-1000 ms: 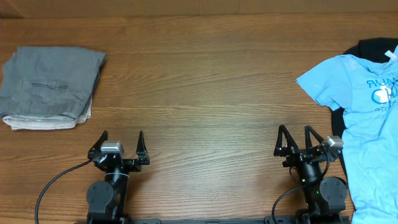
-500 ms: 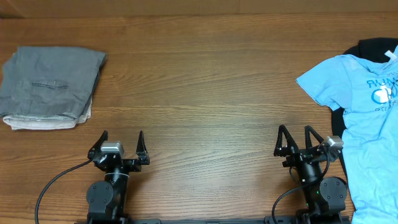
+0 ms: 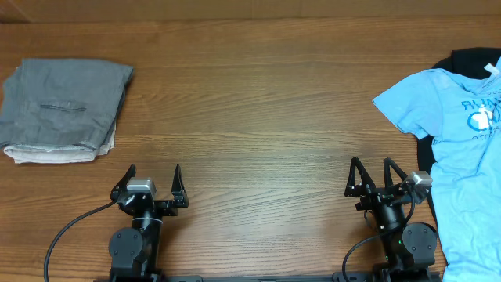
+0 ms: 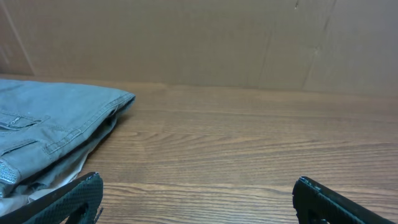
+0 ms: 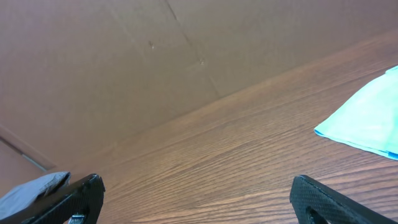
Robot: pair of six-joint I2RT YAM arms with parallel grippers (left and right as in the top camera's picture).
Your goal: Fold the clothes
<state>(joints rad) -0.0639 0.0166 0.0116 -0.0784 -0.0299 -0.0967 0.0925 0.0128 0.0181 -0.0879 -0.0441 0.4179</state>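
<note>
Plain medium-grey woven shorts (image 3: 66,102) sit at the far-left end of the brown wood-grain table (image 3: 258,117), folded into a compact rectangle, slit pocket facing up. They lie on top of a folded beige cloth (image 3: 55,155), whose paler edge shows along the near and right sides. Judgement: light, soft and limp. The woven cloth will hold a crease but has no stiffness, so it sags if lifted by one point. It isn't slippery or fragile. The stacked layers could slide apart or drag the beige piece along. Best hold looks like a pinch on the doubled edge or a corner of the top grey layer only, ideally two corners at once with both arms, staying above the beige layer. The fold already looks done, so little is left for this item. Left black two-finger gripper (image 3: 153,171) is at the near edge of the table with jaws spread fully wide, nothing between them and touching nothing. It is near the shorts but apart from them, with the shorts ahead and to its left. Right black two-finger gripper (image 3: 372,164) is also at the near edge, jaws fully apart and empty. It sits just beside a light blue printed t-shirt (image 3: 462,157) that lies over a black garment (image 3: 473,59) at the right end, not touching either.
</note>
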